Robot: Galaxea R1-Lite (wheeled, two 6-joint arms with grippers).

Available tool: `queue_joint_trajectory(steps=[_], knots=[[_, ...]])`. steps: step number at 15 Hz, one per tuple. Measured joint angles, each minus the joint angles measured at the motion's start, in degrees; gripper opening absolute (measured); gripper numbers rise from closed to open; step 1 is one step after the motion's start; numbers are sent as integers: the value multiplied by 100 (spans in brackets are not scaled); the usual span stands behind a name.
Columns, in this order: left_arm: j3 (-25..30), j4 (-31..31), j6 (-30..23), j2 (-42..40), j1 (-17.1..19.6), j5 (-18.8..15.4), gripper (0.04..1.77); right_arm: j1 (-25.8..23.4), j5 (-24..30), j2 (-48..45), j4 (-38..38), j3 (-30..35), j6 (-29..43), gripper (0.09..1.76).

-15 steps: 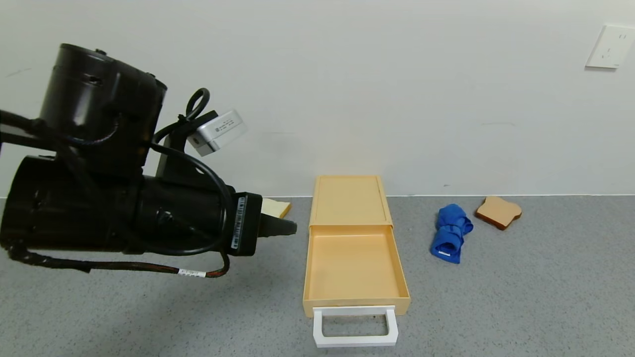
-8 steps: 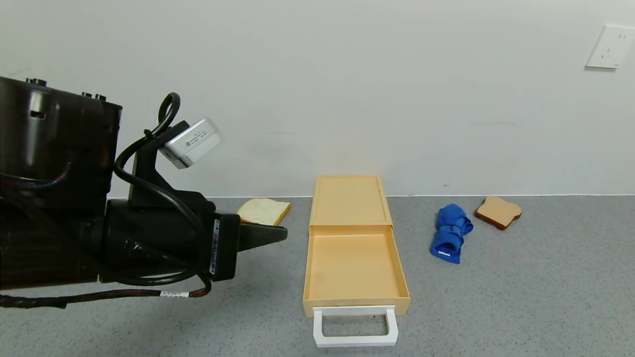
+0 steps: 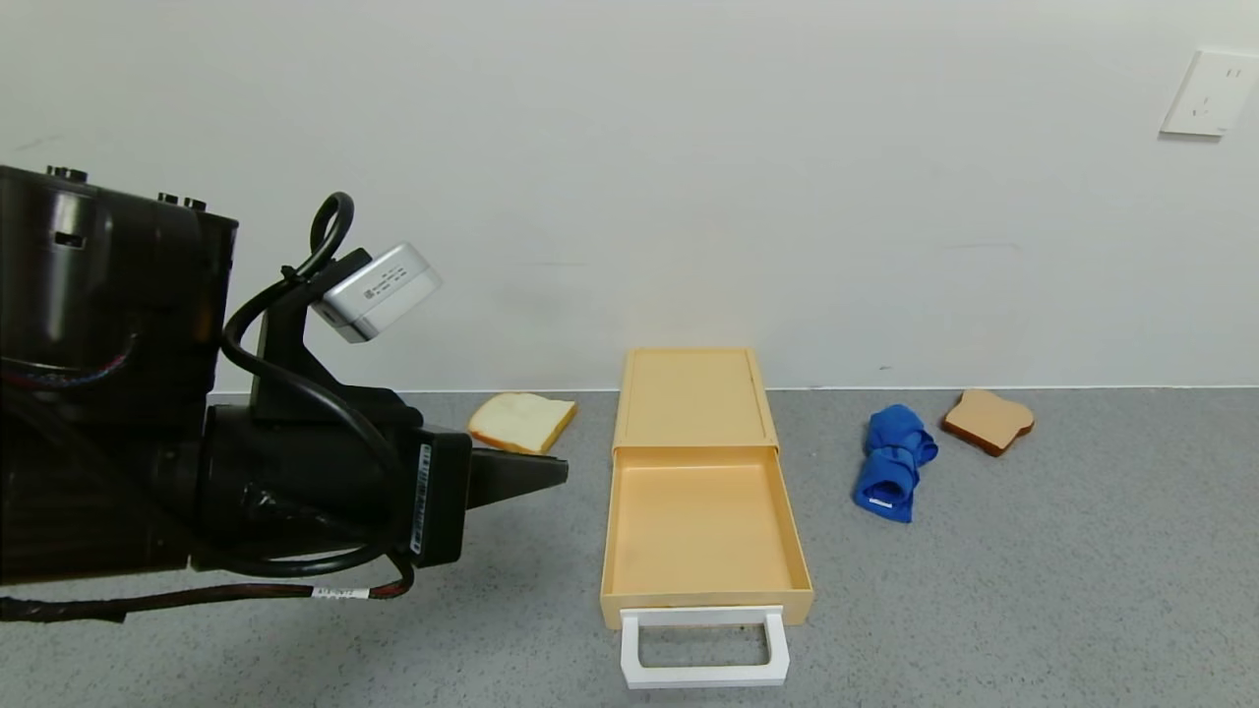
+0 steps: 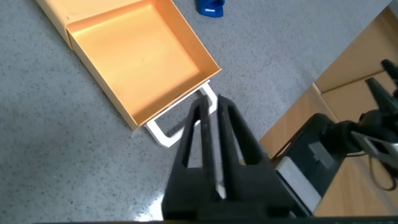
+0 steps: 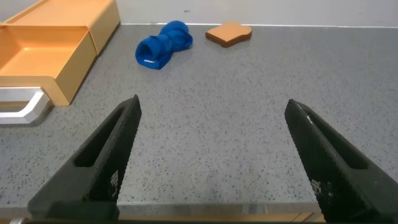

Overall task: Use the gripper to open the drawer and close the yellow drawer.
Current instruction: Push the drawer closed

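Observation:
The pale yellow drawer [image 3: 696, 526] lies pulled out of its flat box [image 3: 691, 396] at the middle of the grey table, its tray empty and its white loop handle [image 3: 703, 646] toward me. My left gripper [image 3: 561, 473] hangs above the table to the left of the drawer, shut and empty, apart from it. In the left wrist view its fingertips [image 4: 211, 102] point over the handle [image 4: 163, 132] and the tray [image 4: 140, 56]. My right gripper [image 5: 213, 109] is open and empty, low over the table to the right of the drawer [image 5: 53, 46].
A white bread slice [image 3: 521, 421] lies left of the drawer box by the wall. A rolled blue cloth [image 3: 893, 460] and a brown bread slice [image 3: 989, 420] lie to the right. A wall outlet [image 3: 1208, 93] is at the upper right.
My left arm has drawn back to the left, away from the drawer, uncovering the white bread slice. The drawer has not moved.

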Motion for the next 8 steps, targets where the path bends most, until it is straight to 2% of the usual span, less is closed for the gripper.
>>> queue_joint_trajectory(steps=[4,8], knots=[[0,0,0,20,0,-11,84,0,0,0,0,0,-1,170],[0,0,-6,44,0,-18,119,2,-2,0,0,0,0,170]])
